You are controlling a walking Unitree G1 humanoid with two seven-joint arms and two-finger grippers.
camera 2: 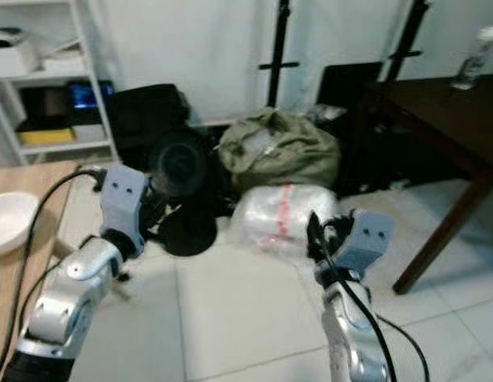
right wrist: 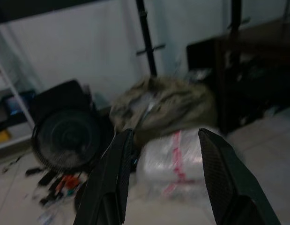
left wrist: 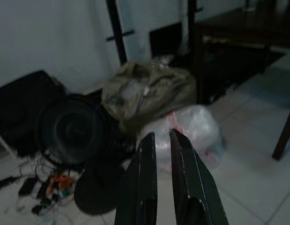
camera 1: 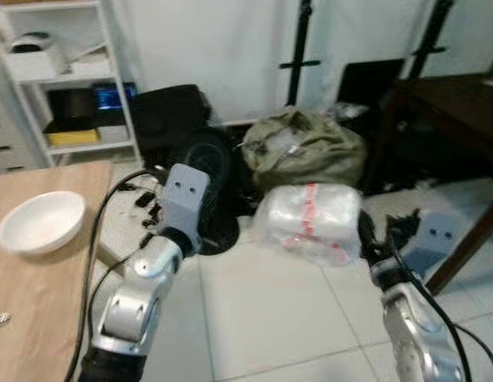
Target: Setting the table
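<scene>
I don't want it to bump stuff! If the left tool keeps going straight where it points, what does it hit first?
Probably the clear plastic bag on the floor: the left tool points at it. Depth is unclear.

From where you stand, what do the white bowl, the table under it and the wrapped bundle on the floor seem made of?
The white bowl looks like glazed ceramic, possibly plastic: smooth, evenly white. The table looks like light wood or wood-look laminate, with faint grain. The bundle seems wrapped in clear plastic film: crinkled and shiny, with red tape.
</scene>
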